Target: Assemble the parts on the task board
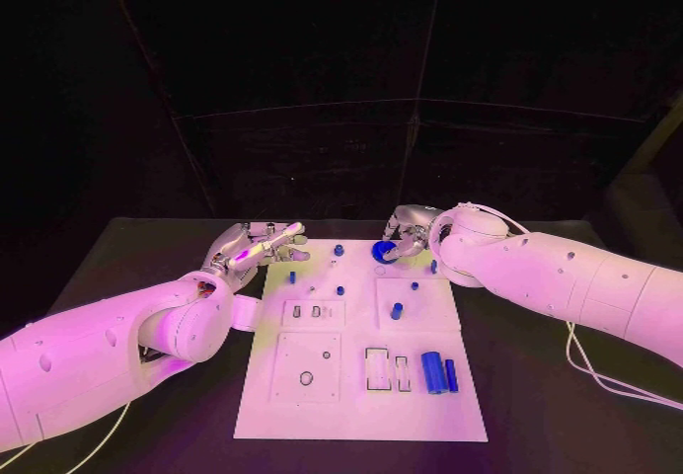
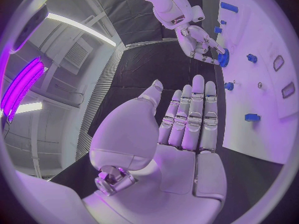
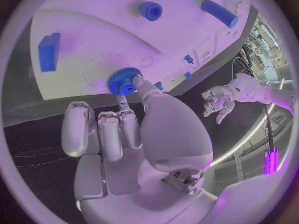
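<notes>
Task board [image 1: 356, 395]: white plate, centre of black counter [image 1: 128, 257]. Blue gear [image 3: 124, 80]: at board's far edge, grasped by right hand [image 3: 127, 134] fingers. Left hand [image 2: 187, 119]: fingers released, extended, empty, beside board's far left corner. Two blue cylinders [image 1: 440, 373]: near right area of board.

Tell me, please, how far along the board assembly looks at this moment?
Early on. Small blue pegs stand on the task board, possibly already placed. In hand: the right hand holds a blue gear at the board's far edge. Left: two blue cylinders lie loose near the front; the left hand is open.
</notes>
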You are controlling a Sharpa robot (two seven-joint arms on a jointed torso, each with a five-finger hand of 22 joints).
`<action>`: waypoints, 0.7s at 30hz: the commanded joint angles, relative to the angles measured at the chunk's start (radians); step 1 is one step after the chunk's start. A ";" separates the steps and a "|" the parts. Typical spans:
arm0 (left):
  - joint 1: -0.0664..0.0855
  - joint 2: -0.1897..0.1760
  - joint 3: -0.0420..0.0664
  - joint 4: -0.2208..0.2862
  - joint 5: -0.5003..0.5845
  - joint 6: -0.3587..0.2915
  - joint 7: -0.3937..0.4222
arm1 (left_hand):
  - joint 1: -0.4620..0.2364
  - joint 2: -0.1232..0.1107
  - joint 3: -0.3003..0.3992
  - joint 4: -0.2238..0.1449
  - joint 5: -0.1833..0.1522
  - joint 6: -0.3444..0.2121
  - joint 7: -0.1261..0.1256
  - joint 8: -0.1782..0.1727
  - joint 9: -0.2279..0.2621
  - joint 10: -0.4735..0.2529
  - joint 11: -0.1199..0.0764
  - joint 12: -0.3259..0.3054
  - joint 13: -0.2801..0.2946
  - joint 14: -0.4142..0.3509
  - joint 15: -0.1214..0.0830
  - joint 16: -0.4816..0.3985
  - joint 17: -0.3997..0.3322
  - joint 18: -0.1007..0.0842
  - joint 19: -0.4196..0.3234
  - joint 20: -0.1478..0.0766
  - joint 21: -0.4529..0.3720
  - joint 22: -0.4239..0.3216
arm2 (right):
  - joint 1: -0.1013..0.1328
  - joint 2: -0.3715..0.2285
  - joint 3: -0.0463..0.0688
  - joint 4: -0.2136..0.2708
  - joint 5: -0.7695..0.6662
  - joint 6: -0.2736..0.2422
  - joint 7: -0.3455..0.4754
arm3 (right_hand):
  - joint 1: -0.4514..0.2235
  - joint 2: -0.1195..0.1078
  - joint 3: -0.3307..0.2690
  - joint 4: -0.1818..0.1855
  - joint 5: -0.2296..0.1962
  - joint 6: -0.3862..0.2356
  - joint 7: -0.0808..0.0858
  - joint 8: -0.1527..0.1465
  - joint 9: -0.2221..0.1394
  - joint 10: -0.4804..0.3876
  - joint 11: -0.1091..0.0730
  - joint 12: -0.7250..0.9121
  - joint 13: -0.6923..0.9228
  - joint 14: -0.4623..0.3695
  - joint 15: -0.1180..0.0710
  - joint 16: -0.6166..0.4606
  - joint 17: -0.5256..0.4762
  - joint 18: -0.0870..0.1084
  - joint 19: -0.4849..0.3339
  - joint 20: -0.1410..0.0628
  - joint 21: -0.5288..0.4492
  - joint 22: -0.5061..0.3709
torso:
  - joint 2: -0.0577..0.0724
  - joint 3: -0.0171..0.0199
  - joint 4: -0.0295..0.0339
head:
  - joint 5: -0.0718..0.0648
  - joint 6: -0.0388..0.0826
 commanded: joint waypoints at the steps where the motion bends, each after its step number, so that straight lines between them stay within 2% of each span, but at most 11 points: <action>1: 0.001 0.001 0.000 0.000 -0.008 0.015 -0.002 | 0.003 0.007 0.001 -0.006 0.002 0.003 0.004 -0.004 0.000 0.000 0.006 -0.005 -0.001 -0.001 0.002 -0.006 0.001 0.014 0.002 0.003 -0.005 -0.002 | -0.002 0.001 -0.001 0.001 -0.021 0.006 -0.001 | 0.011 0.012 0.018 -0.007 -0.060 0.017 0.000 0.008 0.001 0.005 -0.004 0.000 0.121 0.087 0.002 0.005 0.182 -0.008 0.000 0.002 0.005 0.001 | 0.000 -0.0004 0.0003 | -0.001 0.000; 3: 0.001 0.001 0.000 0.000 -0.008 0.015 -0.002 | 0.003 0.007 0.001 -0.006 0.002 0.003 0.004 -0.004 0.000 0.000 0.006 -0.005 -0.001 -0.001 0.002 -0.006 0.001 0.014 0.002 0.003 -0.005 -0.002 | -0.003 0.002 -0.001 0.002 -0.035 -0.002 -0.002 | 0.012 0.018 0.029 -0.010 -0.080 0.028 -0.002 0.012 0.001 0.007 -0.005 0.001 0.124 0.087 0.000 0.006 0.184 -0.009 0.001 0.002 0.006 0.003 | 0.000 -0.0002 -0.0003 | 0.000 0.000; 11: 0.001 0.001 0.000 0.000 -0.008 0.015 -0.002 | 0.003 0.007 0.001 -0.006 0.002 0.003 0.004 -0.004 0.000 0.000 0.006 -0.005 -0.001 -0.001 0.002 -0.006 0.001 0.014 0.002 0.003 -0.005 -0.002 | -0.007 0.002 -0.001 0.015 -0.076 -0.037 -0.007 | 0.009 0.026 0.053 -0.019 -0.090 0.062 -0.011 0.027 0.004 0.011 -0.012 0.004 0.128 0.087 -0.005 0.006 0.185 -0.009 0.002 -0.002 0.007 0.005 | 0.000 -0.0004 0.0002 | -0.001 -0.002; 17: 0.001 0.001 0.000 0.000 -0.008 0.016 -0.003 | 0.003 0.007 0.001 -0.006 0.002 0.003 0.004 -0.004 0.000 0.000 0.006 -0.005 -0.001 -0.001 0.002 -0.006 0.001 0.014 0.002 0.003 -0.005 -0.002 | -0.013 -0.010 -0.001 0.069 -0.076 -0.087 -0.008 | -0.006 0.032 0.066 -0.015 -0.080 0.077 -0.018 0.033 0.003 0.015 -0.018 0.007 0.133 0.087 -0.010 0.006 0.186 -0.010 0.005 -0.007 0.010 0.011 | 0.000 0.0010 -0.0010 | 0.002 -0.002; 21: 0.001 0.001 0.000 0.000 -0.008 0.017 -0.003 | 0.004 0.008 0.001 -0.007 0.002 0.003 0.004 -0.004 0.000 0.000 0.006 -0.005 -0.001 -0.001 0.002 -0.007 0.001 0.014 0.002 0.003 -0.005 -0.002 | -0.014 -0.019 -0.001 0.112 -0.075 -0.132 -0.008 | -0.009 0.032 0.075 -0.018 -0.066 0.084 -0.021 0.035 0.002 0.019 -0.022 0.010 0.137 0.087 -0.013 0.006 0.184 -0.010 0.006 -0.010 0.011 0.012 | 0.000 0.0002 -0.0004 | 0.001 -0.002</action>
